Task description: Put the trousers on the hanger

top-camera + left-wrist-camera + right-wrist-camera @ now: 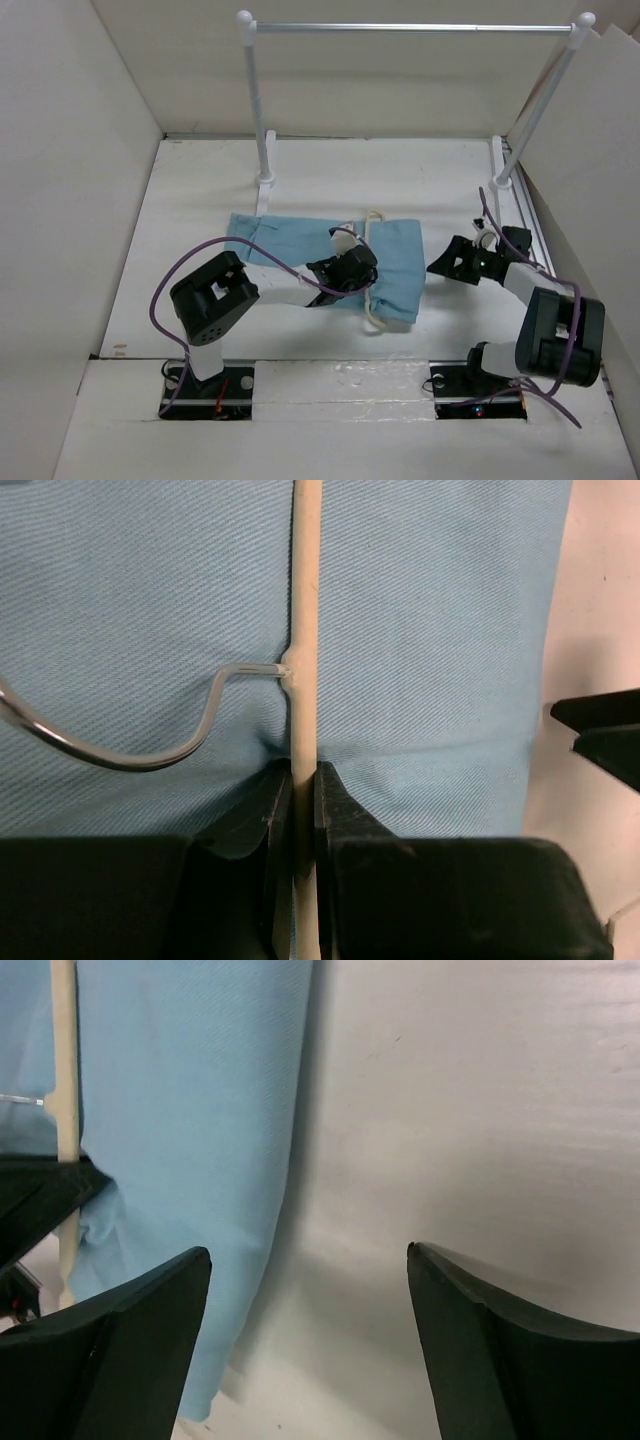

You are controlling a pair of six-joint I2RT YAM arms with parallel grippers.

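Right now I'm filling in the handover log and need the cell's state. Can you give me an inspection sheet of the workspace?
Surface: white table, trousers at its middle.
Job's things: blue trousers lie flat; cream hanger lies across them.
Clutter: nothing seen.
Grippers: left jaws shut on the hanger's bar; right jaws open over the table beside the trousers' edge.
Cables: left purple cable passes over the trousers; right purple cable loops round its arm.
Surroundings: silver rail on white posts at the back; white panels at the sides.
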